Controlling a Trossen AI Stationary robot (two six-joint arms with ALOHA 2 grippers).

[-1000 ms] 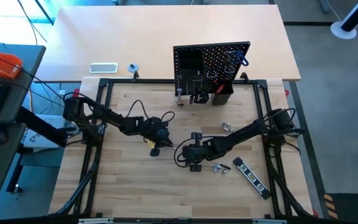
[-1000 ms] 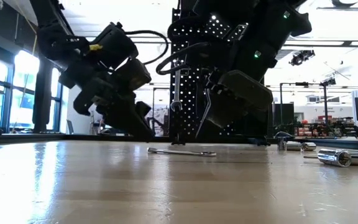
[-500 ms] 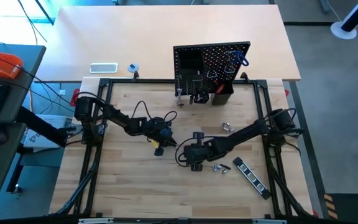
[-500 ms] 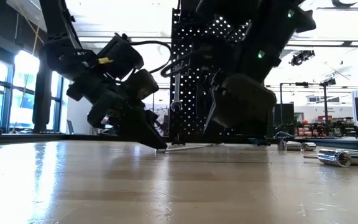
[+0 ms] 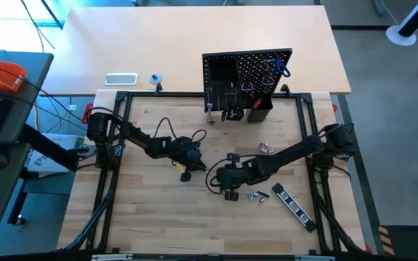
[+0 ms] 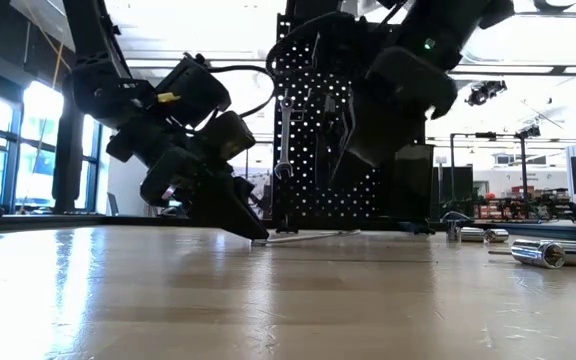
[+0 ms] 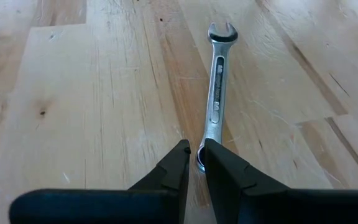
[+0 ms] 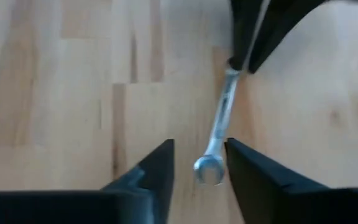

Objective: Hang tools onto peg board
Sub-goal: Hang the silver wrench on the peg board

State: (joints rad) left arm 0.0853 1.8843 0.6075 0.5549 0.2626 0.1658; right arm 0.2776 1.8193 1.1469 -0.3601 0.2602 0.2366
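A silver wrench [image 7: 217,93] lies flat on the wooden table near its middle, also seen in the low view [image 6: 303,237]. My left gripper [image 7: 196,152] is down at the table [image 6: 256,234], shut on the wrench's near end. My right gripper [image 8: 201,165] hangs open above the wrench's other end [image 8: 209,169], clear of it [image 6: 340,165]. The peg board [image 5: 247,80] stands upright at the table's far edge, with tools hanging on its hooks, among them a wrench [image 6: 284,140]. My left gripper pinches the wrench's ring end [image 7: 199,163] between its two fingertips. The fingers slant down from the table's left side and lie along the wrench. The wrench rests on the table and points away from the fingers.
Loose sockets [image 5: 256,194] and a black striped bar [image 5: 292,204] lie to the right of my right gripper. A small metal piece [image 5: 265,148] lies nearer the peg board. Off the frame at the far left are a white rectangle [image 5: 120,79] and a tape roll [image 5: 154,78].
My left gripper has come down to the table and met the wrench's end. My right gripper has opened and risen above the wrench. The wrench stays on the table.
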